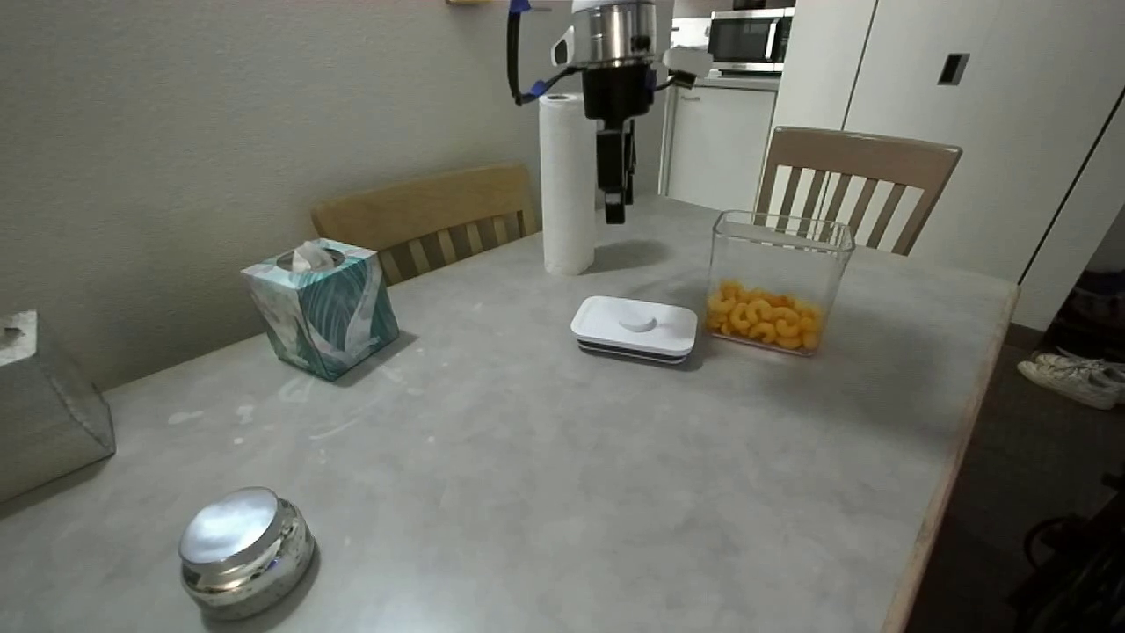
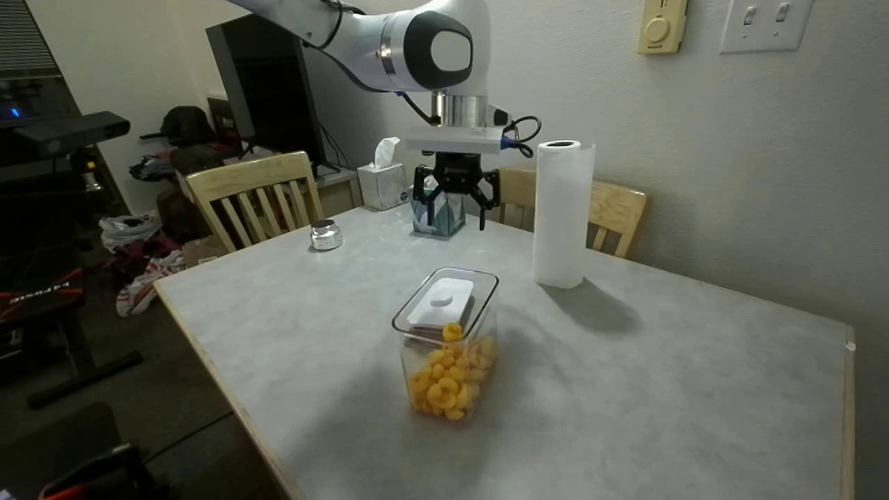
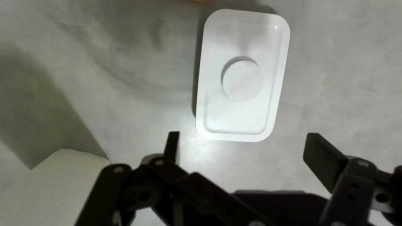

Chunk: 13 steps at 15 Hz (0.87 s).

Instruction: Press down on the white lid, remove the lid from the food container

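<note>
The white lid (image 1: 615, 330) lies flat on the table, off the food container, with a round button in its middle that looks raised. In an exterior view the lid (image 2: 441, 305) shows through the container. In the wrist view the lid (image 3: 241, 116) is just ahead of the fingers. The clear food container (image 1: 782, 251) stands upright beside the lid, open at the top, with yellow-orange snack pieces at its bottom; it also shows in an exterior view (image 2: 405, 340). My gripper (image 1: 615, 214) is open and empty, well above the table, in an exterior view (image 2: 456, 221) and the wrist view (image 3: 243, 138).
A paper towel roll (image 1: 567, 189) stands on the table near the gripper, also in an exterior view (image 2: 559, 215). A teal tissue box (image 1: 330, 312), a grey tissue box (image 1: 53, 413) and a shiny metal jar (image 1: 246, 549) stand further off. Chairs (image 1: 866, 176) flank the table.
</note>
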{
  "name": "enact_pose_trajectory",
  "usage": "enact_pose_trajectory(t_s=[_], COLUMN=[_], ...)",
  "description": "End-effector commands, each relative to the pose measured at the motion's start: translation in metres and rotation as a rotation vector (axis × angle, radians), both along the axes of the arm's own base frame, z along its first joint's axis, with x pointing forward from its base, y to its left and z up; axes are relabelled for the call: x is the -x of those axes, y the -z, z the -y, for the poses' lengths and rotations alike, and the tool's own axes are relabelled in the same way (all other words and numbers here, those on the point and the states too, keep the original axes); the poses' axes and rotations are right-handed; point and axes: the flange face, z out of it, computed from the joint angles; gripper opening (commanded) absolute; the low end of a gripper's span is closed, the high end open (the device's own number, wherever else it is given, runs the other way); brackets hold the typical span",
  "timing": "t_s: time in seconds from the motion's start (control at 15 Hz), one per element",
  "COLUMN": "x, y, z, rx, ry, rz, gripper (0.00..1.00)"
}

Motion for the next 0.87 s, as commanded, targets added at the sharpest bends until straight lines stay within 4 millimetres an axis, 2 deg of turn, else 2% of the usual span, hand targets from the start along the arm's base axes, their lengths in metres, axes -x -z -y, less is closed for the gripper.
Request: enact_pose_trajectory(t_s=[0.0,0.33,0.47,0.53,0.8], x=[0.012,0.012,0.013,0.002,0.003], y=[-0.018,-0.032,-0.034,-0.029,-0.029], z=[0.004,-0.001,-0.001,-0.003,-0.003], rx=[-0.05,-0.067,-0.057,-0.043,-0.044], ry=[-0.066,-0.116,-0.132,-0.103,-0.111], rz=[0.003,0.017,0.014,0.033,0.027], gripper=[1.0,1.0,1.0,1.0,1.0])
